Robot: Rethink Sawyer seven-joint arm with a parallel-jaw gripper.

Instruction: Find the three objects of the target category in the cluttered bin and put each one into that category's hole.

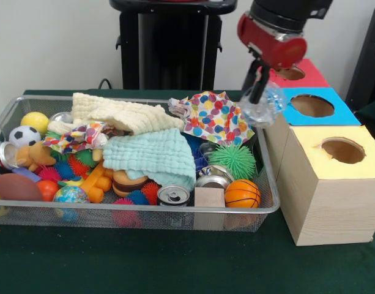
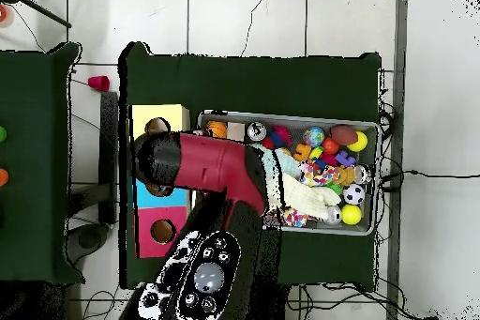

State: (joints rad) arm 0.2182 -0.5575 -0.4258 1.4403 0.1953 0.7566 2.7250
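Note:
The silver wire-mesh bin [image 1: 144, 209] is full of toys, cloths and cans; it also shows in the overhead view [image 2: 375, 129]. My gripper [image 1: 259, 93] is shut on a small clear wrinkly bottle [image 1: 265, 107]. It holds the bottle in the air above the bin's right end, just left of the blue-topped box. The round hole [image 1: 312, 105] in the blue top is open and uncovered. In the overhead view the red arm [image 2: 211, 166] hides the gripper, the bottle and part of the blue top [image 2: 146, 198]. No other clear bottle shows plainly.
A red-topped box [image 1: 306, 70] stands behind the blue one and a yellow-topped box [image 1: 334, 177] in front. Silver cans [image 1: 174, 195], a basketball [image 1: 242, 193], a green spiky ball [image 1: 235, 160] and cloths [image 1: 152, 156] fill the bin.

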